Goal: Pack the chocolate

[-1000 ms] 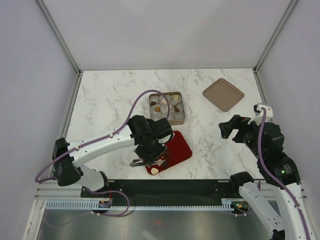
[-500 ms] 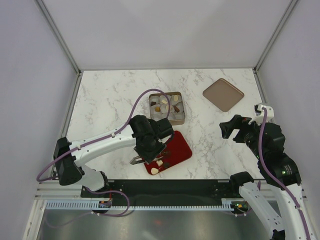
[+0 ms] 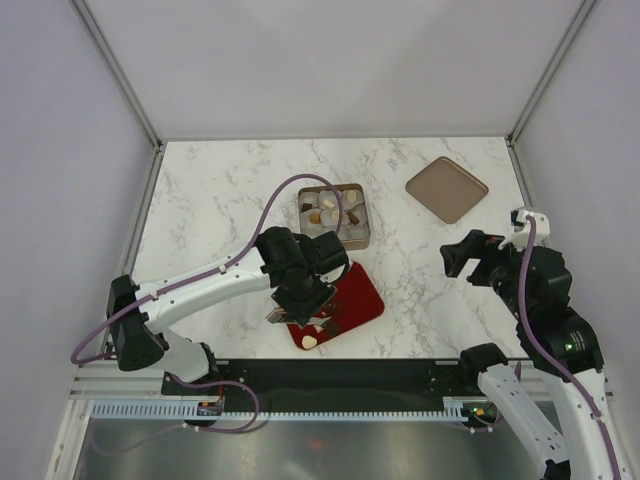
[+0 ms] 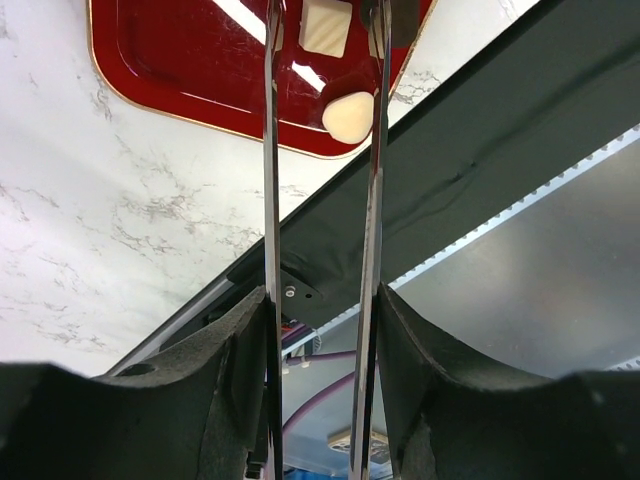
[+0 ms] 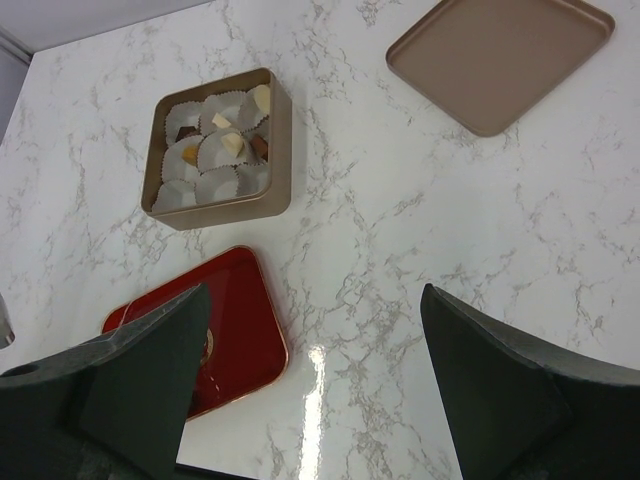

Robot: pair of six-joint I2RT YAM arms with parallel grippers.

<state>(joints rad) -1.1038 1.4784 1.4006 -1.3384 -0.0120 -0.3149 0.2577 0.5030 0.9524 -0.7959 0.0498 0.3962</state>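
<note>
My left gripper (image 3: 292, 316) hovers over the near left end of the red tray (image 3: 358, 292). In the left wrist view its thin metal fingers (image 4: 271, 150) stand apart on either side of a cream square chocolate (image 4: 326, 27) on the tray (image 4: 180, 60), not touching it. A cream rounded chocolate (image 4: 349, 115) lies just nearer, also seen from above (image 3: 310, 342). The gold tin (image 3: 335, 213) holds paper cups with several chocolates (image 5: 232, 143). My right gripper (image 3: 466, 254) is open and empty, high over the right side of the table.
The tin's flat lid (image 3: 447, 188) lies at the far right, also in the right wrist view (image 5: 500, 60). The dark rail (image 3: 340, 375) runs along the table's near edge just in front of the tray. Grey walls close in the table.
My left gripper has shifted slightly over the tray's near end. The right arm has barely moved.
</note>
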